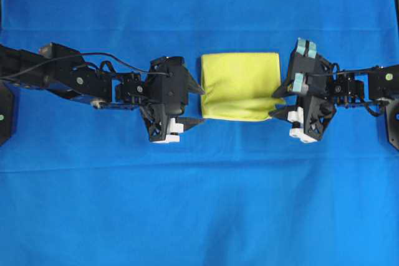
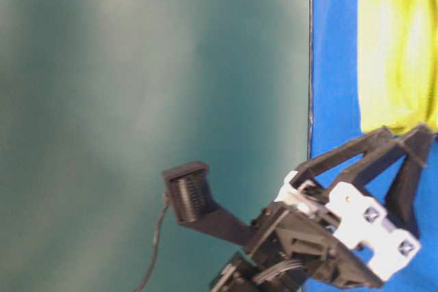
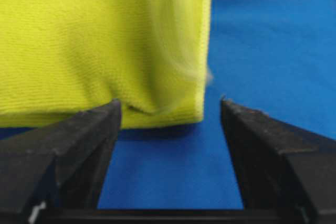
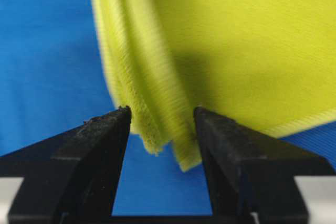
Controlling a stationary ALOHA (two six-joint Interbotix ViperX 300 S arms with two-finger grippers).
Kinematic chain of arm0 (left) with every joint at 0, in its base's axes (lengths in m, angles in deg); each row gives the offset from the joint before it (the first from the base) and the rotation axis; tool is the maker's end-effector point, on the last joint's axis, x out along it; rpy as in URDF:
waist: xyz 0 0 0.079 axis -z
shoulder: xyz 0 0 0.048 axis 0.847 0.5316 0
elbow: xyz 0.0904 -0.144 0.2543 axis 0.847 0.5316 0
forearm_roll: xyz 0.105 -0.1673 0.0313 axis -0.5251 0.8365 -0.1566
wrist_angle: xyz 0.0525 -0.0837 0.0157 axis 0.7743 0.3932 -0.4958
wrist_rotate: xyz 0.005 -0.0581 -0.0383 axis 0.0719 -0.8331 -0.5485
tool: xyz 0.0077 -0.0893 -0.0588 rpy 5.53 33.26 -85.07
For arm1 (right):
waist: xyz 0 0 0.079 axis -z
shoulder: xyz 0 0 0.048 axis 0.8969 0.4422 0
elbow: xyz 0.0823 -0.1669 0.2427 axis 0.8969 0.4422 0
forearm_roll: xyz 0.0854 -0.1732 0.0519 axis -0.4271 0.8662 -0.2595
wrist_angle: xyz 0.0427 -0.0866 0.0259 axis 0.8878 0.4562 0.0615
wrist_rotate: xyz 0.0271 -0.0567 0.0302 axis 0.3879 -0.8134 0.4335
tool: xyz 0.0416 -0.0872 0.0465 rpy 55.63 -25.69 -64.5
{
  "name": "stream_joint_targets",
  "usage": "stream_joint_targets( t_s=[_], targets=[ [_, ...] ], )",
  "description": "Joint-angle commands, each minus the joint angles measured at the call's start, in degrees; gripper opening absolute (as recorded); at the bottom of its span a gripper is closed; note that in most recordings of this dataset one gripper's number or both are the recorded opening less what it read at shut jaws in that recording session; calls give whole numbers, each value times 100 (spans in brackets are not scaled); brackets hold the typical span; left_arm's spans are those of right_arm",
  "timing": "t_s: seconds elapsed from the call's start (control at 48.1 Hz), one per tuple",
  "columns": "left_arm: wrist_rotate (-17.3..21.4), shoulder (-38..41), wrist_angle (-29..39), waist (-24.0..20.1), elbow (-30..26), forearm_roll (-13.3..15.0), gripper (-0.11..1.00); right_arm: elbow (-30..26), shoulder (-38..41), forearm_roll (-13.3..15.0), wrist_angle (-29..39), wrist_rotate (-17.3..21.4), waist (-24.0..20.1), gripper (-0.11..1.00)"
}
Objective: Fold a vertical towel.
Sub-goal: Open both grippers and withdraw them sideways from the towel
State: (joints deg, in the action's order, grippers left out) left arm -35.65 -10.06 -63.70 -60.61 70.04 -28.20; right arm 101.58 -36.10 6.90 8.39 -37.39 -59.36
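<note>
Covering the whole counter, a blue cloth (image 1: 199, 204) gives the towel (image 1: 240, 85) a plain bed to lie on. The towel sits between the two arms, already doubled into a squarish pad; stacked layers show at its corner in the right wrist view, so one fold looks done.

Left of the towel, the left gripper (image 1: 201, 103) points at the towel's near corner with its jaws released. In the left wrist view the gap between them is mostly bare blue cloth, and the towel's edge reaches in between the tips, touching neither that I can make out. It seems placed there because it has just let that corner drop.

Right of the towel, the right gripper (image 1: 279, 103) mirrors it at the opposite corner. Its jaws also stand apart, yet the layered corner hangs in the gap between them, lifted slightly off the cloth. Whether either jaw presses it I cannot tell; it looks like a loosened hold, not a pinch.

Judging by this, the next move calls for backing both arms off cleanly.
</note>
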Motion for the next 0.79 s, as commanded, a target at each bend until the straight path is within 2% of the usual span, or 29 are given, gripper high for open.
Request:
stream_joint_targets(
  t_s=[0.0,0.208,0.457,0.769],
  targets=[
    [-53,-378,167,9,-9,-9,70,-176,-141,-35,79,-9,-176,56],
    [-70,-1143,642,62,114,-9,68,-360,-721,-26,729,-18,-352,56],
    [-70,-2259,905,79,352,-9,68,-483,-1854,18,1063,-44,-352,55],
    [-105,-3727,1107,79,694,-9,66,-510,-3612,308,1441,-62,-325,55]
  ],
)
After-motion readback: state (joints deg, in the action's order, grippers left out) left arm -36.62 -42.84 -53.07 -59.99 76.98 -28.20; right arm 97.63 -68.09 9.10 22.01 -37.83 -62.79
